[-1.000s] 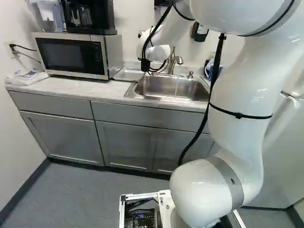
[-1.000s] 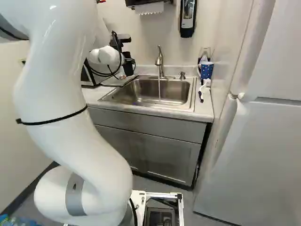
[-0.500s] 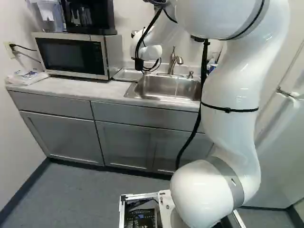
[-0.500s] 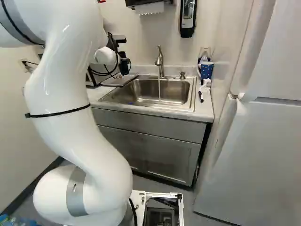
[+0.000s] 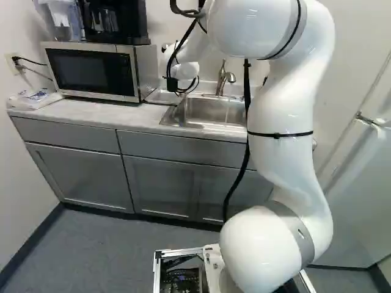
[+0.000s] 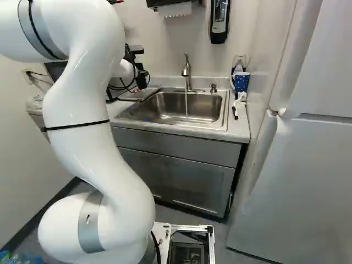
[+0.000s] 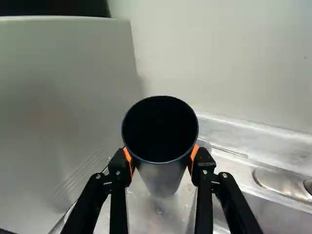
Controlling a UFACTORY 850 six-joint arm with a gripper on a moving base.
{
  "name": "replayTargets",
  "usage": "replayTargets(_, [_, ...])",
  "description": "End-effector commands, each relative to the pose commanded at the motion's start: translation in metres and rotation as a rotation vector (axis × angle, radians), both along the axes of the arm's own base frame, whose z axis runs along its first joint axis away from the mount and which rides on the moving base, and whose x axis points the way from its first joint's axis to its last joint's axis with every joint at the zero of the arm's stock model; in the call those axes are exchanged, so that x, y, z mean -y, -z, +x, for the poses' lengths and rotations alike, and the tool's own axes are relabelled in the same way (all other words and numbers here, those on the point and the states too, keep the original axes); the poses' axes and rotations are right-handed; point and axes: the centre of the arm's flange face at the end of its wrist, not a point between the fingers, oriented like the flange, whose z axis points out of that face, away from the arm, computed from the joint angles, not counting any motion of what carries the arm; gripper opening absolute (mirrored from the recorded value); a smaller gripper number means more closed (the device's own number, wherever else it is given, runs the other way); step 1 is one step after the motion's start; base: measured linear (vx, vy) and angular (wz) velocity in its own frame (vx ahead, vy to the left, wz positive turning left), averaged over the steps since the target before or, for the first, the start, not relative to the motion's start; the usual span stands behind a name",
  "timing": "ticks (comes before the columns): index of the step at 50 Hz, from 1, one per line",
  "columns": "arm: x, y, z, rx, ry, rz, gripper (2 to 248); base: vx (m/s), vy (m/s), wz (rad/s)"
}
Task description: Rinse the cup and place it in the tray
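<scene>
The gripper (image 6: 142, 77) is beside the sink (image 6: 190, 105), on its microwave side; its two fingers pinch the dark cup (image 7: 164, 178) from opposite sides, with the orange pads (image 7: 194, 155) touching it just under the rim; the cup's open mouth faces the wrist camera. The cup is above the tray (image 7: 158, 217), which lies next to the sink and bears drops of water; whether the cup's foot touches the tray cannot be determined.

The faucet (image 6: 186, 71) stands at the sink's back edge, a thin stream of water falling from it into the sink; a small metal knob (image 6: 213, 88) is beside it. The microwave (image 5: 91, 70) stands on the counter (image 5: 85, 115), beyond the tray from the sink; on the sink's opposite side, toward the refrigerator (image 6: 297, 181), are a blue dotted mug (image 6: 241, 82) and a brush (image 6: 235, 113).
</scene>
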Motion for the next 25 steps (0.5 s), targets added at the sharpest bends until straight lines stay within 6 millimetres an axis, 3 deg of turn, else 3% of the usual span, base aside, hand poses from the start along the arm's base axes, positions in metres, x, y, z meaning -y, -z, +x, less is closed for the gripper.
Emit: replayTargets(25, [-0.009,0.031,0.012,-0.038,-0.008,-0.01,124,0.0,0.0,0.0])
